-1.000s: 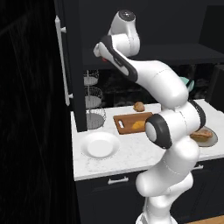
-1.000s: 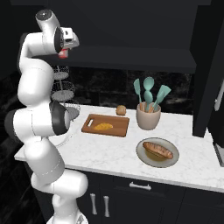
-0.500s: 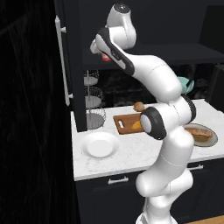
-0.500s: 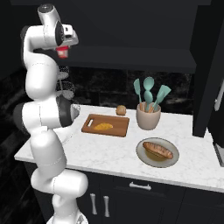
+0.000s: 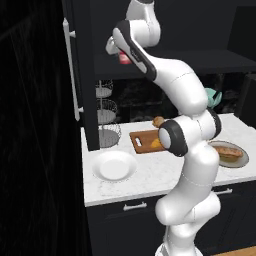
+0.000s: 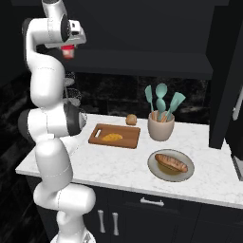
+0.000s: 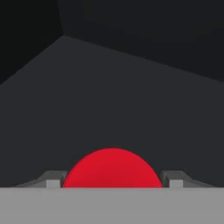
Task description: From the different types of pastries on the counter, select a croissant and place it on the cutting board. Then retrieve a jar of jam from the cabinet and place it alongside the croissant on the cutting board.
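The robot's two-finger gripper [image 6: 69, 51] is up high by the open dark, almost black wall cabinet [image 5: 165, 30]. It is pinching the small squat red jar of jam [image 7: 112, 169], with one grey finger tip on each side of it. From the hand camera, the jar looks like a smooth red dome, and its lower part is cut off. The lid can be seen there. Behind the jar are dark flat cabinet walls. From the right side, the jar [image 6: 69, 51] hangs just under the hand, well above the white marbled stone counter [image 6: 114, 163]. From the left side, the jar shows just under the hand [image 5: 123, 57].

Down on the counter lies the rectangular brown wooden cutting board [image 6: 126, 137]. The small oblong golden-orange croissant [image 6: 112, 137] rests on it. From the left side, the arm covers part of the board. A small round tan bun [image 6: 131, 119] sits just behind the board. A long sandwich-like loaf [image 6: 172, 163] lies on a round grey plate [image 6: 153, 165] near the board.
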### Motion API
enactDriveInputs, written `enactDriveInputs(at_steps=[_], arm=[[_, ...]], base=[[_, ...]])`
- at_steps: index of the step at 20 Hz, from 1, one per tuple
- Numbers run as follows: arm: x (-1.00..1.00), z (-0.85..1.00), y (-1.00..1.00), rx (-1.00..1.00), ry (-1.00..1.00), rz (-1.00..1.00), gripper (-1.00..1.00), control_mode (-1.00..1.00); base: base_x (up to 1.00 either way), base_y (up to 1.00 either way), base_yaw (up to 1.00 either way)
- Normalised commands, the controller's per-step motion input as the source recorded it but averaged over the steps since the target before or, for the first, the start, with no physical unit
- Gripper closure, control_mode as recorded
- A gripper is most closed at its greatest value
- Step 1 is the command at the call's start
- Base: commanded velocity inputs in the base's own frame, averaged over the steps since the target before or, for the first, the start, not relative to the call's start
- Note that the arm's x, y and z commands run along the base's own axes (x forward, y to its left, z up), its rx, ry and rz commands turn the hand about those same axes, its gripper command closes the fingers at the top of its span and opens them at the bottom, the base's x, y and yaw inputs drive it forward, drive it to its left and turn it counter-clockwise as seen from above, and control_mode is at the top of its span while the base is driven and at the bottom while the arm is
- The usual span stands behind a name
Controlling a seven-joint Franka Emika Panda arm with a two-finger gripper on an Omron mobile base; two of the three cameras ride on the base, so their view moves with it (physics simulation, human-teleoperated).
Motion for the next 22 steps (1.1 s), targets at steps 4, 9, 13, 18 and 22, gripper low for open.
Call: enactDriveInputs(at_steps=[4,9,13,18,22], arm=[[-0.44,0.79,-0.42,0.01,-0.05,0.00,1.00,-1.00],[-0.69,0.00,-0.13,0.02,-0.01,0.00,1.00,-1.00],[-1.00,0.06,-0.32,0.00,0.00,-0.04,1.00,-1.00],[-0.60,0.01,-0.23,0.00,-0.01,-0.03,1.00,-1.00],[-0.70,-0.02,-0.02,0.00,0.00,0.00,1.00,-1.00]], base=[[0.00,0.00,0.00],[0.00,0.00,0.00],[0.00,0.00,0.00],[0.00,0.00,0.00],[0.00,0.00,0.00]])
